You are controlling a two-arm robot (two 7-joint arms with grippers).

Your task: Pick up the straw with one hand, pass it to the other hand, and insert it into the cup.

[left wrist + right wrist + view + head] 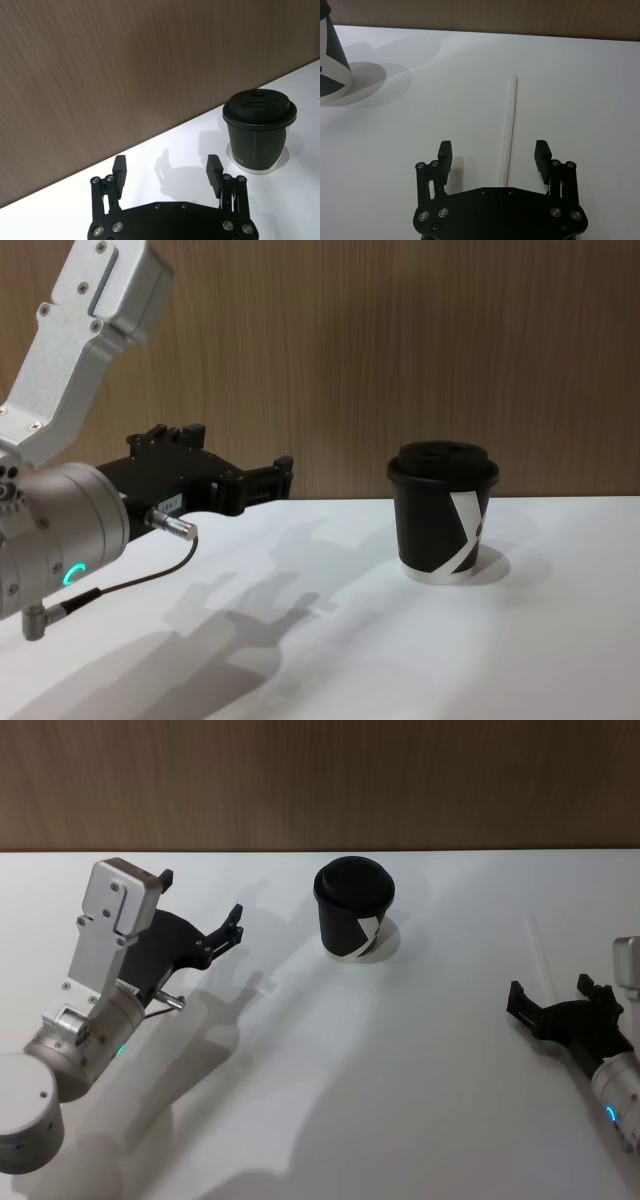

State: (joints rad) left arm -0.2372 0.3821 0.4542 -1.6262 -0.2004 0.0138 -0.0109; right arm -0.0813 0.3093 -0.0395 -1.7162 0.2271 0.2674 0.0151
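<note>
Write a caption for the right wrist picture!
Open black right gripper faces the thin straight white straw lying on the white table.

One cup (354,920) was counted, black paper with white bands, fitted with one domed lid (353,883). One straw (509,131), white and straight, was the sole item of its kind. Grippers numbered two, one left gripper (202,895) and one right gripper (549,988), and one white counter (400,1100) carried the items.

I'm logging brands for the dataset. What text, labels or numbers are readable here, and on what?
Small white print low on the cup wall, left wrist view: too small to read.
Nothing else legible; the cup's white bands are pattern, not letters.
</note>
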